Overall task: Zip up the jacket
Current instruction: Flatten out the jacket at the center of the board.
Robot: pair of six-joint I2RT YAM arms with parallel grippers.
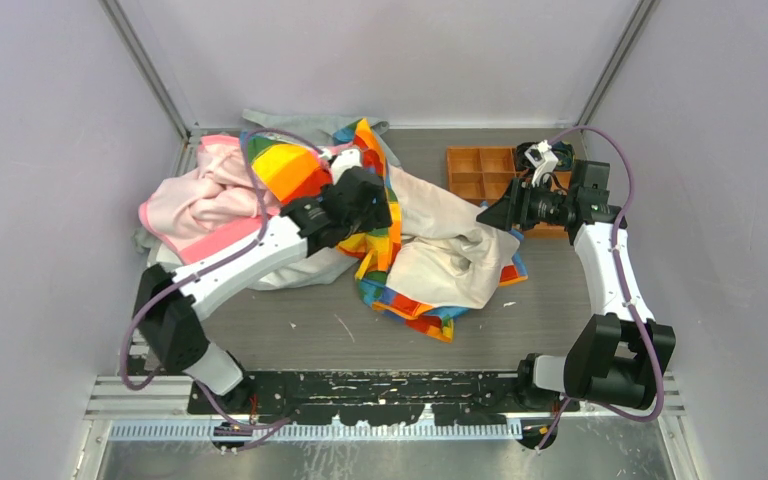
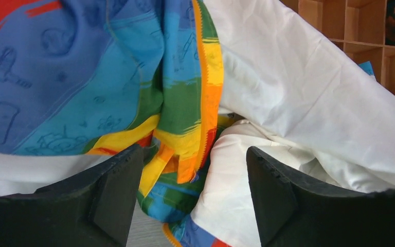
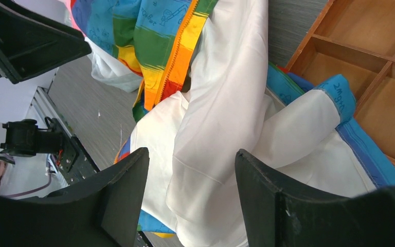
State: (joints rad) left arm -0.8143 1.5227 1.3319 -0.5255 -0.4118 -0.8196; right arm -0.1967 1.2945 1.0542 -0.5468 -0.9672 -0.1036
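One jacket lies crumpled on the counter toward its far edge, lining up. Its zipper runs far-to-near straight ahead of your left end effector, the nearer one, jaws apart and unclamped. Your right end effector gapes at the lining by one wooden tray.

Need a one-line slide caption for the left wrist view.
Left gripper, fingers open, frames the striped jacket, its orange zipper and cream lining.

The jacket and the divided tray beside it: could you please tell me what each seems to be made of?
Jacket: thin woven cloth, matte, printed stripes, plain cream lining; it creases softly. Tray: probably wood, matte orange-brown, faint grain showing.
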